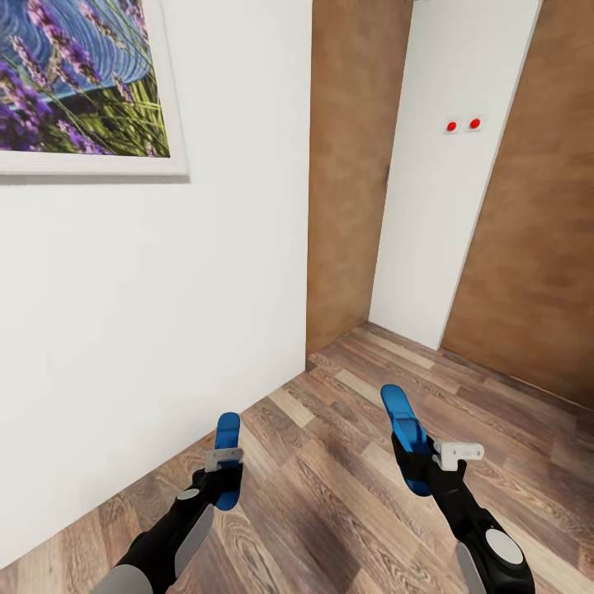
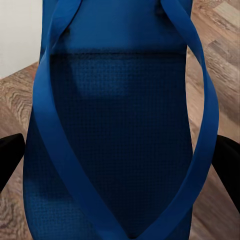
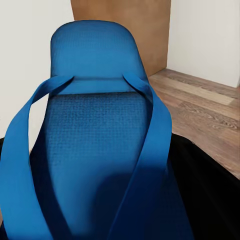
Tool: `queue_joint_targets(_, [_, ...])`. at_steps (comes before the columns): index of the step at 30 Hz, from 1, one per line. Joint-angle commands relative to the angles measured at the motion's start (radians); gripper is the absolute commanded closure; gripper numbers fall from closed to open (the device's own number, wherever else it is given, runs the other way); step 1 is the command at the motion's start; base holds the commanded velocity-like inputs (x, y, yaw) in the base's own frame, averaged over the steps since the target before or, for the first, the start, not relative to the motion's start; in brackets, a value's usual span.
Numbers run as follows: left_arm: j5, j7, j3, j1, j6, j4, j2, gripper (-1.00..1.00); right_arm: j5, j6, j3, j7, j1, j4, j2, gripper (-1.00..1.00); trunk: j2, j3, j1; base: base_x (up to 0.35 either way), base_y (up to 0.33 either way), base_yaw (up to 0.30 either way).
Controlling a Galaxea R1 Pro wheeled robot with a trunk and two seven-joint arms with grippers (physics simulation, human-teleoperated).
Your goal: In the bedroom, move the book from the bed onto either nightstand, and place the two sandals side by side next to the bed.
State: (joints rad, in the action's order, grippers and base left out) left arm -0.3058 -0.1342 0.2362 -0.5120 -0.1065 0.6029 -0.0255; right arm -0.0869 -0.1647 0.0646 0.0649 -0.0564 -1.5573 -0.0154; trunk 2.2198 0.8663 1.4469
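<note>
Sandals, flat blue textured rubber: left end effector and right end effector each grip one.

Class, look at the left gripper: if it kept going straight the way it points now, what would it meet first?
Probably the white wall. The left gripper, carrying a blue sandal, points forward over the wood floor towards that wall, though depth is hard to judge.

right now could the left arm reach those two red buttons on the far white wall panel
Probably not: the red buttons sit high and well beyond the left gripper, which is already shut on a blue sandal.
</note>
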Motion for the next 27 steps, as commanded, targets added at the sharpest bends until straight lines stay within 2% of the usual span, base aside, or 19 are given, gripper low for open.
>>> queue_joint_targets(1, [-0.010,-0.009,0.006,0.000,-0.004,0.002,0.001,1.00,-0.009,-0.006,0.002,0.004,0.000,-0.001,0.000,1.00,-0.007,-0.002,-0.004,0.000,0.000,0.000])
queue_joint_targets(27, [-0.010,-0.010,0.006,0.000,-0.004,0.000,0.001,1.00,-0.009,-0.006,0.001,0.004,0.000,0.012,0.001,1.00,-0.189,-0.084,-0.104,0.000,0.000,0.000])
